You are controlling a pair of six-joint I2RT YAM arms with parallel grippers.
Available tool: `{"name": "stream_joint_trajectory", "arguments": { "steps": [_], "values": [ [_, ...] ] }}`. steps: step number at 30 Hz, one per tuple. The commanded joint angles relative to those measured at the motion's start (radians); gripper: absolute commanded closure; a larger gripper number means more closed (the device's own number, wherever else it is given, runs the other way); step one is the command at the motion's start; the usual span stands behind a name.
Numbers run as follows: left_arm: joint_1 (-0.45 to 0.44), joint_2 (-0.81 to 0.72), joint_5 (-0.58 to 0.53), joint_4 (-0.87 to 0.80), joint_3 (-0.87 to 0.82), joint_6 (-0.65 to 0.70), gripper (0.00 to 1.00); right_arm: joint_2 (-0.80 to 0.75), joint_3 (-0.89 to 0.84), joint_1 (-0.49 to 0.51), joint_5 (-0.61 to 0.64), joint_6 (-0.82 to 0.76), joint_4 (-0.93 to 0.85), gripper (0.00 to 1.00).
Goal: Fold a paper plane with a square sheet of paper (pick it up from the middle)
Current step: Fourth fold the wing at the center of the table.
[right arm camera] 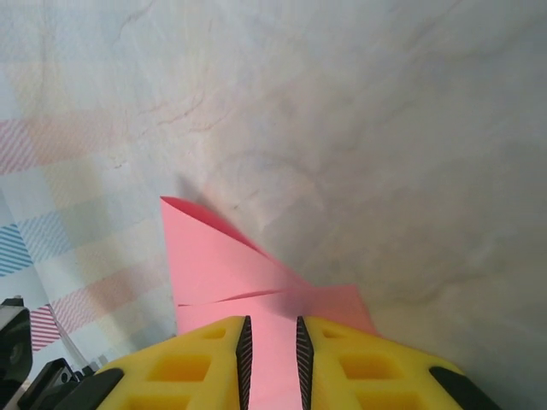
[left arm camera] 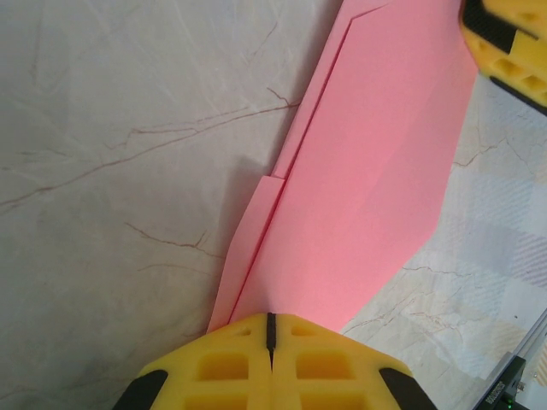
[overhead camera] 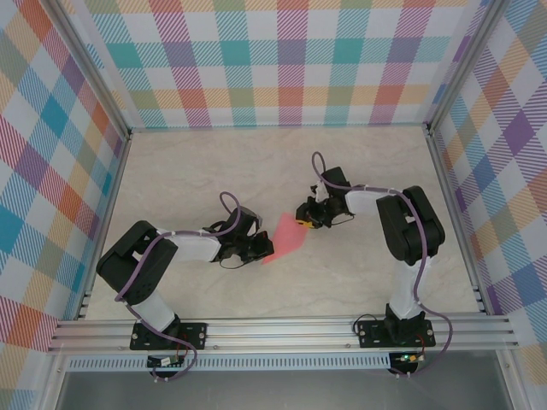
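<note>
Two robot arms are meeting at a folded salmon-pink sheet of paper (overhead camera: 286, 237) over the middle of the marbled table (overhead camera: 214, 162). The plain paper is showing as a long creased shape tapering at both ends, with narrow layered flaps running along one edge. The left gripper (left arm camera: 270, 329) is pinching its near-left end, pads pressed together. At the far-right end the right gripper (right arm camera: 271, 342) is standing slightly parted with paper between its jaws; whether it is gripping cannot be told.
</note>
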Motion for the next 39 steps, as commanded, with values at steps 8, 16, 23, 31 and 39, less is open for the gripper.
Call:
{"name": "stream_joint_trajectory", "arguments": {
  "steps": [8,16,23,31,39],
  "values": [
    [0.015,0.037,-0.088,-0.159,-0.051,0.006,1.0,-0.056,0.047,-0.05,0.007,-0.048,-0.056,0.73],
    [0.014,0.028,-0.084,-0.16,-0.047,0.006,0.99,-0.193,-0.072,-0.001,-0.034,0.011,0.021,0.71],
    [0.014,0.025,-0.086,-0.162,-0.041,0.006,0.99,-0.147,-0.115,0.128,-0.059,0.081,0.11,0.78],
    [0.014,0.03,-0.071,-0.161,-0.025,0.002,0.99,-0.027,-0.098,0.197,-0.019,0.082,0.116,0.8],
    [0.011,0.014,-0.035,-0.162,-0.017,-0.004,0.98,0.024,-0.116,0.201,0.019,0.007,0.034,0.8]
  ]
}}
